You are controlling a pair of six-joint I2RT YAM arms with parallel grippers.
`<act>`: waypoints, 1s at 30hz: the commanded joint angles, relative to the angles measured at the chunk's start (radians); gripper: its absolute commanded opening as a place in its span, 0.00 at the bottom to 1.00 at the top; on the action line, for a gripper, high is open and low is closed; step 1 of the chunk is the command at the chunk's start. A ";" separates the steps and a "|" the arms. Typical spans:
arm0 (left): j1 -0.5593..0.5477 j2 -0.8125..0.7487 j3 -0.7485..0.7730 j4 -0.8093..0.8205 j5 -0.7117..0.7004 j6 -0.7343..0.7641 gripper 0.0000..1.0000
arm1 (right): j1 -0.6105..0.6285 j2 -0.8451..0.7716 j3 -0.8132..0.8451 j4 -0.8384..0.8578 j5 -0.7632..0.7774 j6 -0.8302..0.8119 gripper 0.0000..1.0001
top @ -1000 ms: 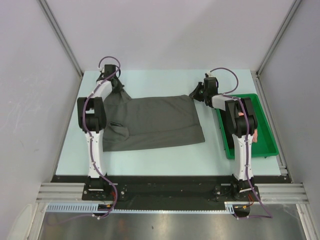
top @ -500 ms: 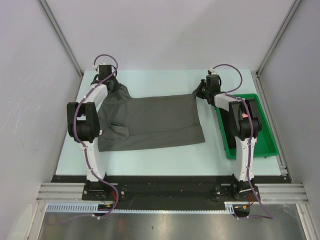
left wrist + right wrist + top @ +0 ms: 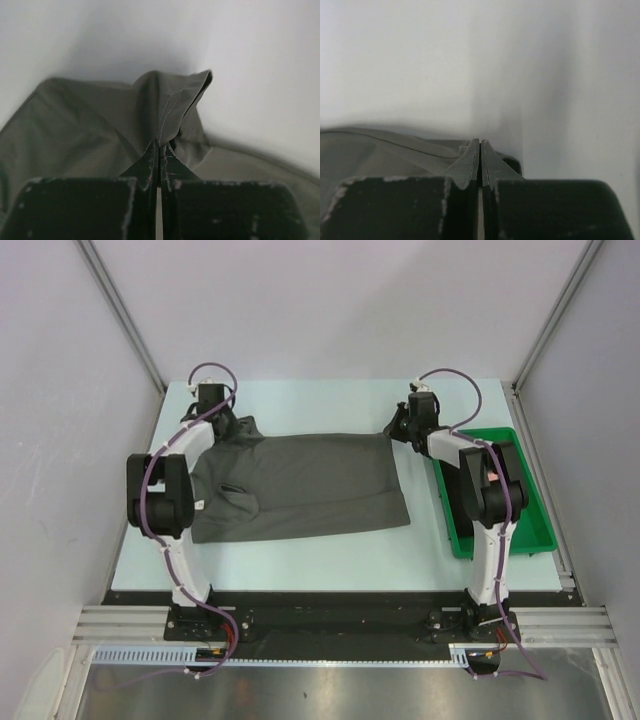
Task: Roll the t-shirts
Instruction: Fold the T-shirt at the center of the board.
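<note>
Nothing rolled yet. The grey t-shirt [image 3: 300, 485] is laid flat, just left of the green tray [image 3: 532, 522]. Its far corners are pinched tight by the left gripper [image 3: 159, 146] & the right gripper [image 3: 480, 145]. All the rolling is prob. left to do.

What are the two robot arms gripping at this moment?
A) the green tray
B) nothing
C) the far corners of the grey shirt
C: the left tool and right tool are each pinched shut on fabric at a far corner of the grey t-shirt.
</note>
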 commanded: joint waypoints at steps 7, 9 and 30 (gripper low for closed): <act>-0.030 -0.317 -0.324 0.087 -0.027 -0.080 0.00 | 0.045 -0.184 -0.100 -0.045 0.106 -0.036 0.00; -0.035 -0.351 -0.387 0.093 -0.024 -0.101 0.00 | 0.050 -0.210 -0.131 -0.060 0.113 -0.041 0.00; -0.061 -0.733 -0.740 0.070 -0.019 -0.128 0.53 | 0.039 -0.382 -0.352 -0.114 0.093 -0.035 0.44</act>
